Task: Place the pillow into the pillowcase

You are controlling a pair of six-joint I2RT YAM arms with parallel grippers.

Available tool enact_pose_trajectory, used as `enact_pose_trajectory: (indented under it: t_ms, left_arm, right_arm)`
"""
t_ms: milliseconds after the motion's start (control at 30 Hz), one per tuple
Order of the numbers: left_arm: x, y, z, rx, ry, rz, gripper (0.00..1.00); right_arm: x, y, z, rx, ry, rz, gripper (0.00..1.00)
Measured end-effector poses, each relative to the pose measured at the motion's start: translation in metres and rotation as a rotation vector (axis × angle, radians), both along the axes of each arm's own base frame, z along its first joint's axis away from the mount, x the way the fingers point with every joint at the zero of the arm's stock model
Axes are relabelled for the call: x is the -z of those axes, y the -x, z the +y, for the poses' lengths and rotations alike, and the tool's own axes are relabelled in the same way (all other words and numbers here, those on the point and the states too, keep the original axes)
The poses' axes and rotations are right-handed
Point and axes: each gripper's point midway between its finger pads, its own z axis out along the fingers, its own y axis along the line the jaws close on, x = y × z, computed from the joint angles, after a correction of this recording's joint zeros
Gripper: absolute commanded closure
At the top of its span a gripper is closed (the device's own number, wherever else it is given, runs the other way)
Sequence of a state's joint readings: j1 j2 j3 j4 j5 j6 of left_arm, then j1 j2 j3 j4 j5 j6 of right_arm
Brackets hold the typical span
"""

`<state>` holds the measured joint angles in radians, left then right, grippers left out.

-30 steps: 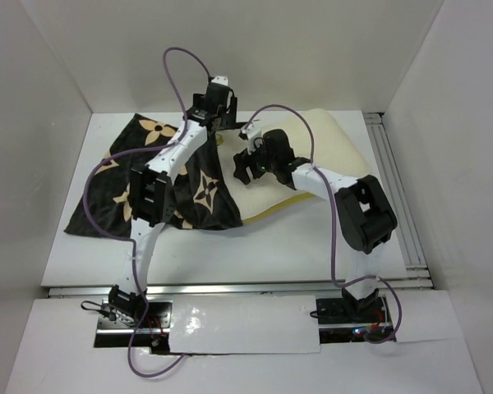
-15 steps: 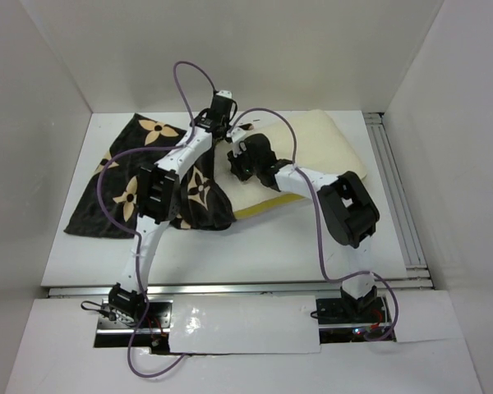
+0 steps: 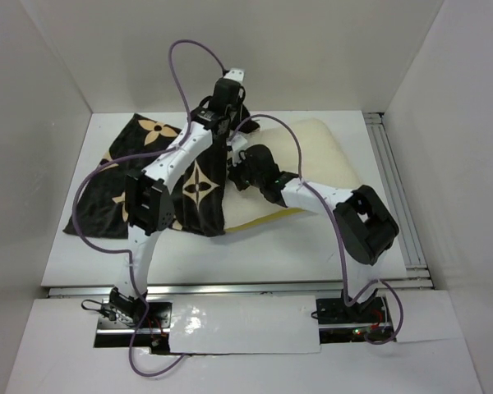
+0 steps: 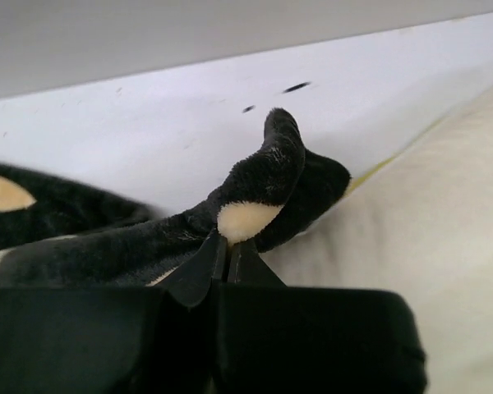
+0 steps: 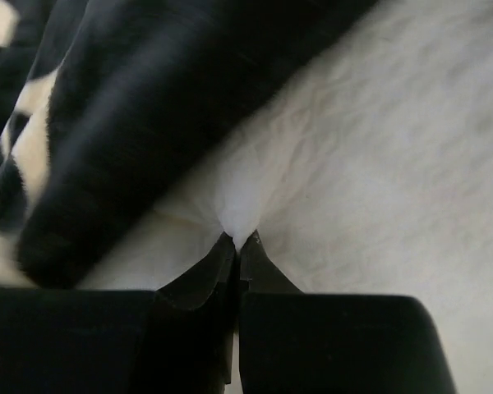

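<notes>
The dark pillowcase (image 3: 135, 176) with tan flowers lies on the left half of the table, its right edge pulled up over the left end of the cream pillow (image 3: 329, 152). My left gripper (image 4: 228, 248) is shut on a bunched fold of the pillowcase (image 4: 259, 185) at the far edge; from above the left gripper (image 3: 230, 92) sits raised there. My right gripper (image 5: 238, 242) is shut on a pinch of the pillow (image 5: 378, 148) cover beside the dark plush (image 5: 148, 115). From above the right gripper (image 3: 245, 164) rests at the pillow's left end.
White walls close in the table on the left, back and right. A metal rail (image 3: 394, 189) runs along the right side and another along the near edge (image 3: 230, 287). Purple cables loop above both arms.
Both grippers went from open to shut, the left on the pillowcase edge, the right on the pillow. The left gripper then rose toward the back, drawing the pillowcase further over the pillow's end.
</notes>
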<state>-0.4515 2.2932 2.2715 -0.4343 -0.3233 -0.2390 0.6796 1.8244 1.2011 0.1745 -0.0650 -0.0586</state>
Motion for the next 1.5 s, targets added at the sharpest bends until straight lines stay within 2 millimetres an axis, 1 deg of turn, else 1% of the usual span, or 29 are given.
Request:
enact_pose_trajectory:
  t_ms: [67, 133, 167, 267, 367, 400, 433, 500, 533, 567, 600, 633, 700, 733, 767, 833, 867, 933, 1000, 1067, 1133, 1167, 1200, 1233, 1300, 1333, 1400, 1433, 1500]
  left_arm:
    - [-0.029, 0.014, -0.024, 0.056, 0.029, -0.041, 1.00]
    - [-0.047, 0.028, -0.047, 0.109, 0.051, -0.065, 1.00]
    - [-0.052, 0.035, -0.059, 0.137, 0.059, -0.072, 1.00]
    - [-0.055, 0.049, -0.084, 0.193, 0.069, -0.071, 1.00]
    - [-0.046, 0.062, -0.104, 0.234, 0.069, -0.049, 1.00]
    - [-0.040, 0.068, -0.112, 0.259, 0.074, -0.034, 1.00]
    - [-0.035, 0.073, -0.118, 0.280, 0.079, -0.019, 1.00]
    - [-0.024, 0.081, -0.127, 0.309, 0.094, 0.013, 0.98]
    - [-0.023, 0.083, -0.129, 0.318, 0.100, 0.022, 0.90]
    - [-0.022, 0.083, -0.129, 0.320, 0.103, 0.026, 0.79]
    - [-0.022, 0.083, -0.128, 0.320, 0.105, 0.032, 0.53]
    - [-0.022, 0.083, -0.127, 0.321, 0.101, 0.039, 0.44]
    - [-0.024, 0.084, -0.128, 0.320, 0.119, 0.046, 0.32]
    - [-0.027, 0.086, -0.128, 0.322, 0.123, 0.047, 0.14]
    - [-0.029, 0.088, -0.127, 0.324, 0.124, 0.048, 0.01]
    - [-0.033, 0.092, -0.121, 0.315, 0.141, 0.065, 0.00]
    - [-0.034, 0.097, -0.115, 0.310, 0.145, 0.080, 0.00]
    - [-0.040, 0.106, -0.096, 0.284, 0.157, 0.103, 0.00]
    - [-0.050, 0.118, -0.067, 0.237, 0.153, 0.118, 0.00]
    - [-0.063, 0.133, -0.037, 0.178, 0.161, 0.115, 0.00]
    - [-0.073, 0.152, -0.002, 0.102, 0.169, 0.108, 0.00]
    - [-0.075, 0.165, 0.015, 0.059, 0.177, 0.108, 0.00]
    - [-0.075, 0.179, 0.030, 0.022, 0.176, 0.114, 0.00]
    - [-0.073, 0.196, 0.045, -0.020, 0.179, 0.117, 0.00]
    - [-0.060, 0.228, 0.064, -0.076, 0.196, 0.140, 0.06]
    - [-0.052, 0.242, 0.071, -0.093, 0.208, 0.157, 0.06]
    - [-0.027, 0.271, 0.085, -0.127, 0.223, 0.213, 0.10]
    - [-0.015, 0.282, 0.090, -0.145, 0.229, 0.239, 0.10]
    - [0.009, 0.303, 0.100, -0.182, 0.242, 0.289, 0.11]
  right_arm:
    - [-0.006, 0.009, 0.008, -0.028, -0.018, -0.004, 1.00]
    - [-0.013, 0.012, 0.016, -0.045, -0.049, -0.018, 1.00]
    - [-0.017, 0.012, 0.020, -0.047, -0.072, -0.028, 1.00]
    - [-0.018, 0.014, 0.021, -0.040, -0.131, -0.045, 1.00]
    - [-0.019, 0.020, 0.012, -0.007, -0.182, -0.070, 1.00]
    - [-0.019, 0.022, 0.007, 0.008, -0.196, -0.075, 0.90]
    - [-0.020, 0.023, 0.002, 0.027, -0.208, -0.072, 0.71]
    - [-0.020, 0.023, -0.004, 0.043, -0.221, -0.054, 0.41]
    - [-0.017, 0.023, -0.006, 0.045, -0.216, -0.038, 0.19]
    - [-0.016, 0.023, -0.008, 0.043, -0.214, -0.030, 0.07]
    - [-0.015, 0.024, -0.010, 0.045, -0.210, -0.018, 0.00]
    - [-0.015, 0.025, -0.013, 0.050, -0.203, -0.004, 0.00]
    - [-0.015, 0.027, -0.024, 0.063, -0.174, 0.021, 0.00]
    - [-0.015, 0.029, -0.031, 0.068, -0.152, 0.034, 0.00]
    - [-0.016, 0.031, -0.039, 0.072, -0.129, 0.046, 0.00]
    - [-0.024, 0.039, -0.052, 0.059, -0.080, 0.051, 0.00]
    - [-0.032, 0.045, -0.057, 0.046, -0.062, 0.044, 0.00]
    - [-0.049, 0.059, -0.065, 0.008, -0.035, 0.033, 0.00]
    - [-0.067, 0.077, -0.066, -0.047, -0.013, 0.004, 0.00]
    - [-0.082, 0.096, -0.059, -0.112, 0.005, -0.028, 0.00]
    - [-0.085, 0.113, -0.048, -0.178, 0.032, -0.042, 0.00]
    - [-0.082, 0.123, -0.040, -0.217, 0.059, -0.041, 0.00]
    - [-0.077, 0.128, -0.035, -0.238, 0.085, -0.038, 0.00]
    - [-0.068, 0.134, -0.028, -0.260, 0.123, -0.033, 0.00]
    - [-0.044, 0.142, -0.018, -0.297, 0.211, -0.014, 0.00]
    - [-0.031, 0.145, -0.014, -0.306, 0.256, -0.008, 0.00]
    - [-0.007, 0.147, -0.011, -0.320, 0.343, -0.004, 0.00]
    - [0.004, 0.148, -0.011, -0.324, 0.387, -0.009, 0.00]
    - [0.016, 0.146, -0.014, -0.324, 0.440, -0.026, 0.00]
